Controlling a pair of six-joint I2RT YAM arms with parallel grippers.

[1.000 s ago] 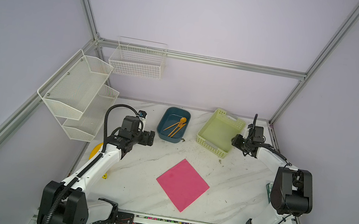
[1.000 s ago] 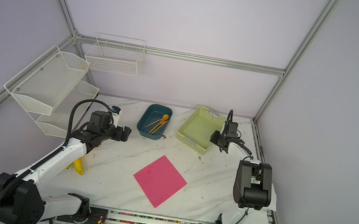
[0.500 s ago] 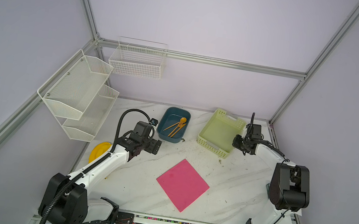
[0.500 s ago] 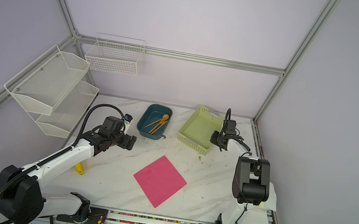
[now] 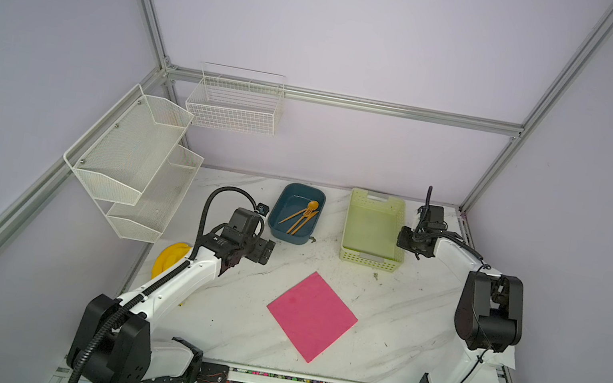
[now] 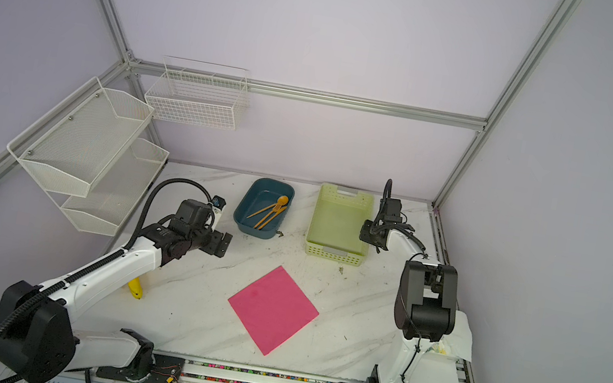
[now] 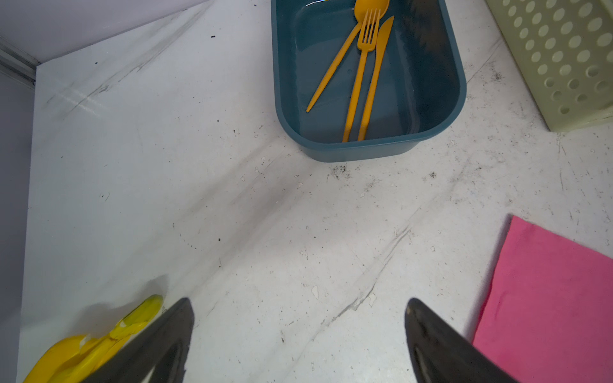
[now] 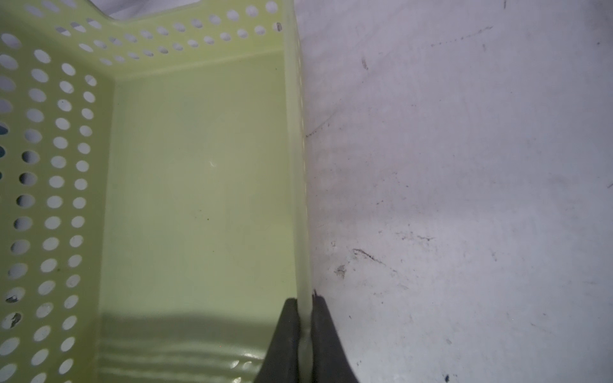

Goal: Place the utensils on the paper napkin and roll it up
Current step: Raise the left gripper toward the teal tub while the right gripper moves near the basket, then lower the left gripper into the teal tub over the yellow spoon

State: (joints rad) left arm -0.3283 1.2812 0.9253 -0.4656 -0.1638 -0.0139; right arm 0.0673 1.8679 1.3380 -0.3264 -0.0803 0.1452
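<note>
Bare tabletop [image 5: 233, 315] lies open between the wide-spread left gripper [image 7: 298, 301] and the blue tub [image 5: 290, 238] farther back. The tub's walls ring the utensils [image 5: 302, 217], reachable only from above. A narrow lane separates the tub from the green basket [image 5: 369, 260] on its right, whose right wall the right gripper [image 8: 303, 301] pinches. The paper napkin [image 5: 311, 315] lies unobstructed near centre; a banana [image 5: 169, 258] sits at the left edge.

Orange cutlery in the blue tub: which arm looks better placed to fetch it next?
Left, likely. The left gripper is open, empty and close to the blue tub holding the utensils, while the right gripper is shut on the wall of the green basket.
</note>
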